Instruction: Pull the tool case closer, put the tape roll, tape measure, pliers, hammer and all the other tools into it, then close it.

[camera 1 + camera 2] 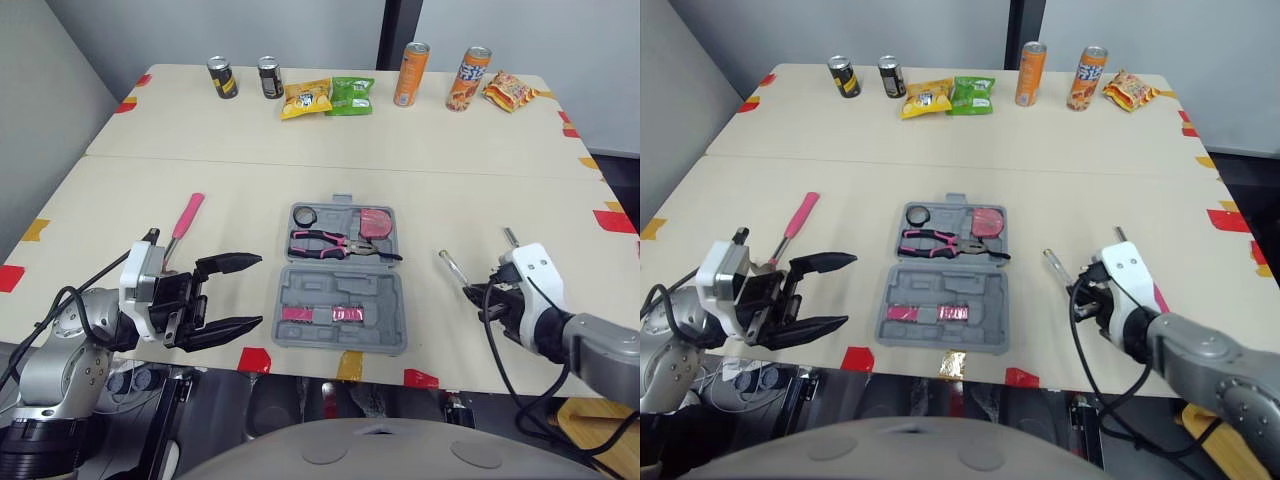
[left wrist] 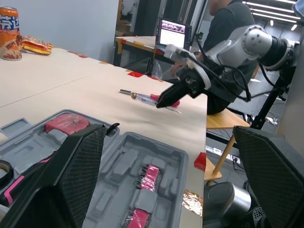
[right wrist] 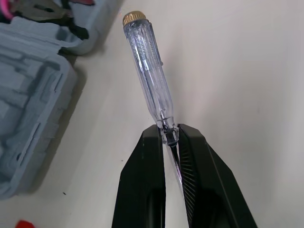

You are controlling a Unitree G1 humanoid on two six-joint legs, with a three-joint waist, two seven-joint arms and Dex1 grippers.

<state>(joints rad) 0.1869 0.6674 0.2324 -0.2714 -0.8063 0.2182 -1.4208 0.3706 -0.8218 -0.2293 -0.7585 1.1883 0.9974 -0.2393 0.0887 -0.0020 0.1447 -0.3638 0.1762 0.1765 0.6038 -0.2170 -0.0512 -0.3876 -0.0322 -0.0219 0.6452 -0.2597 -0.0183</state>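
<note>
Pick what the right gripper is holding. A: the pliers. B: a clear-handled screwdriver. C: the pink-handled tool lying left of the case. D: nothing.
B: the right gripper is shut on the clear-handled screwdriver at its shaft; the pliers lie in the tool case.

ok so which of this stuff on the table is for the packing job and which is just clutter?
For the job:
tool case, open
pliers, tape roll and tape measure, in the case
hammer, on the table
screwdriver, held by the right gripper

Just lying about, at the far edge:
dark cans
orange cans
snack bags
</note>
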